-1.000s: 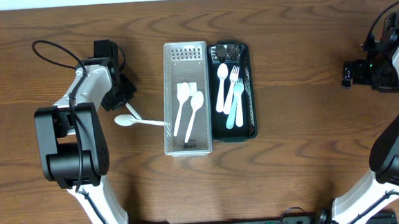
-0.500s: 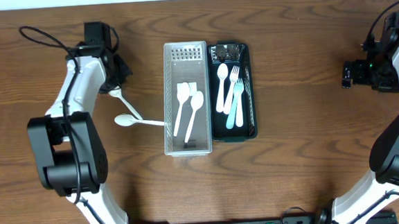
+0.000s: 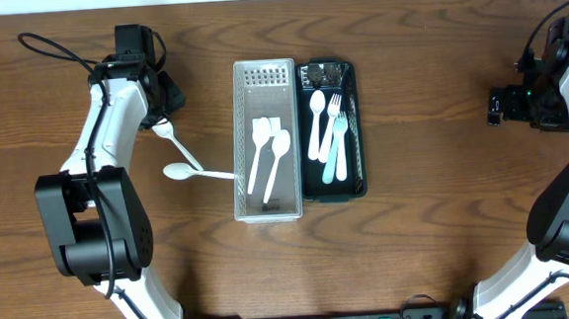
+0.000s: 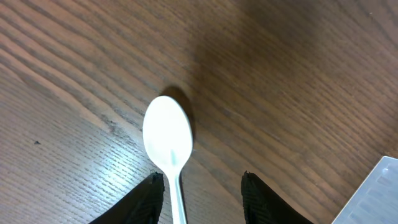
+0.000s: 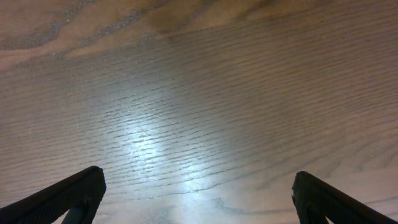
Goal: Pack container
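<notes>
A white spoon point(image 4: 168, 140) lies on the wood. Its handle runs back between my left gripper's point(image 4: 202, 199) parted fingers, close by the left finger point(image 4: 146, 199) and not clamped. Overhead, that gripper point(image 3: 159, 118) is at the upper end of the diagonal spoon point(image 3: 180, 149). A second white spoon point(image 3: 178, 171) rests with its handle against the clear tray point(image 3: 235, 113), which holds two white utensils point(image 3: 267, 151). The black tray point(image 3: 358, 125) beside it holds a white spoon, a white fork and a light blue utensil. My right gripper point(image 5: 199, 193) hangs wide open over bare wood at the far right point(image 3: 504, 106).
The two trays stand side by side in the middle of the wooden table. A corner of the clear tray point(image 4: 385, 186) shows at the lower right of the left wrist view. A black cable point(image 3: 50, 45) loops off the left arm near the table's back edge.
The left arm has drawn back toward the far edge, uncovering the diagonal spoon. Its jaws have parted from around the handle. The right arm has not moved.
</notes>
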`<action>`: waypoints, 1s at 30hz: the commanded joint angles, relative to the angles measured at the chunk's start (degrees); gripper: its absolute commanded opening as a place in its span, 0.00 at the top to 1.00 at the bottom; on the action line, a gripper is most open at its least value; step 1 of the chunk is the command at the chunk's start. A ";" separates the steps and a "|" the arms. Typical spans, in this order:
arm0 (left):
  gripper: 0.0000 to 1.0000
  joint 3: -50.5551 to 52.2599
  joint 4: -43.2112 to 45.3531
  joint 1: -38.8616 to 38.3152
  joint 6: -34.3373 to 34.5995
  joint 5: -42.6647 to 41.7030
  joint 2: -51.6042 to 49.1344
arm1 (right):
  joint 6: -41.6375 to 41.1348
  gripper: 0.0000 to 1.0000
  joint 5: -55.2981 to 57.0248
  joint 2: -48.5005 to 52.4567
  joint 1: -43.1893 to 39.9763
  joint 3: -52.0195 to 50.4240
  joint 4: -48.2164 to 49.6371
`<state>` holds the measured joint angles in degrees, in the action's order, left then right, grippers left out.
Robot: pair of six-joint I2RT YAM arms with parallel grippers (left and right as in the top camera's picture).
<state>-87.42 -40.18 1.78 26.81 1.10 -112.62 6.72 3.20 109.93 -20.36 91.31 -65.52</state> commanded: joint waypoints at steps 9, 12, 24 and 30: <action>0.55 0.74 -1.33 0.28 2.19 1.55 -3.48 | 0.63 0.01 -0.20 -0.11 -0.24 -0.04 -0.02; 0.56 0.96 -1.42 0.81 2.91 1.55 -3.85 | 0.63 0.01 -0.20 -0.11 -0.24 -0.04 0.00; 0.56 0.96 -3.13 1.68 5.18 1.07 -5.40 | 0.66 0.01 -0.22 -0.11 -0.24 -0.04 -0.02; 0.56 0.96 -3.52 1.68 5.27 -0.94 -6.08 | 0.66 0.01 -0.20 -0.11 -0.24 -0.04 -0.02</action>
<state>-86.80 -43.35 3.33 31.51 1.45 -117.38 6.72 3.18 109.93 -20.36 91.31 -65.52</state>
